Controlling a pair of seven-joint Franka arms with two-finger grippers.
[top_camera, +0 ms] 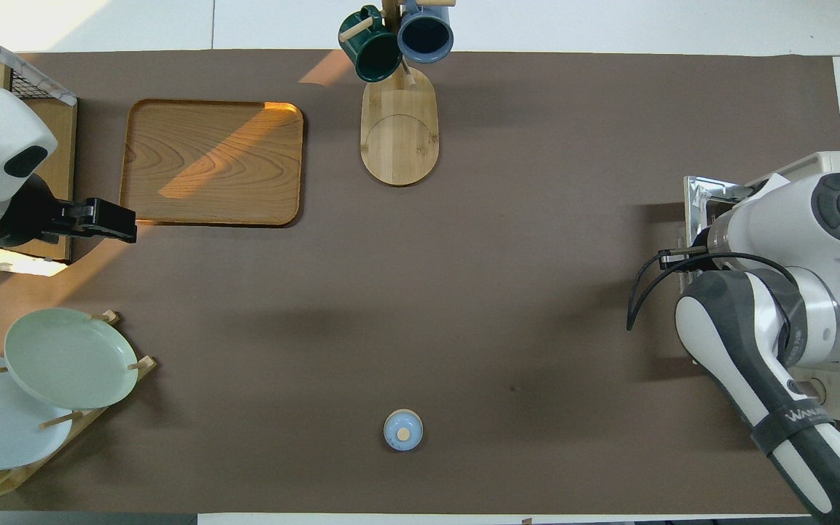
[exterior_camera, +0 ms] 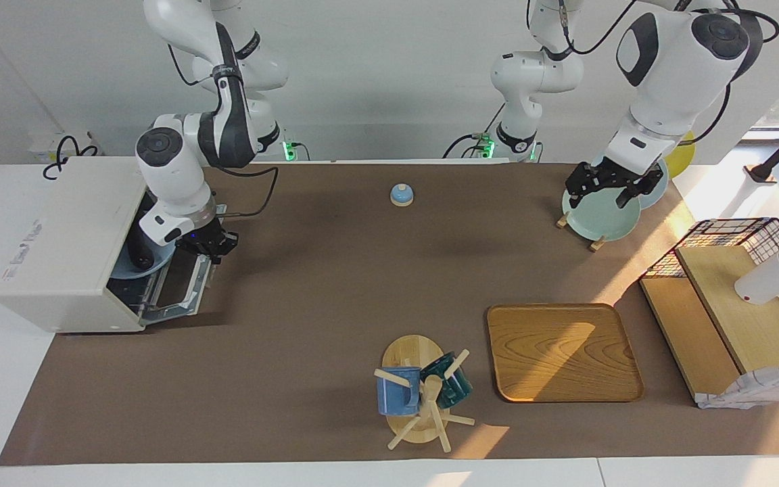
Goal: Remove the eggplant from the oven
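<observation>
1. Your right gripper point(exterior_camera: 210, 245), fingers closed, sits at the oven point(exterior_camera: 72, 243) mouth over the dropped door.
2. The eggplant point(exterior_camera: 140, 251) lies just inside on a blue plate point(exterior_camera: 149, 267); its long axis is hidden.
3. Your left gripper point(exterior_camera: 611, 184) waits, spread wide, beside the wooden tray.

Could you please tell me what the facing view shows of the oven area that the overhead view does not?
Only the facing view shows the oven mouth: its door dropped open, a blue plate inside, and the right gripper at the opening. Only the overhead view shows the left gripper beside the wooden tray. Both show the blue bell, the mug tree and the plate rack.
</observation>
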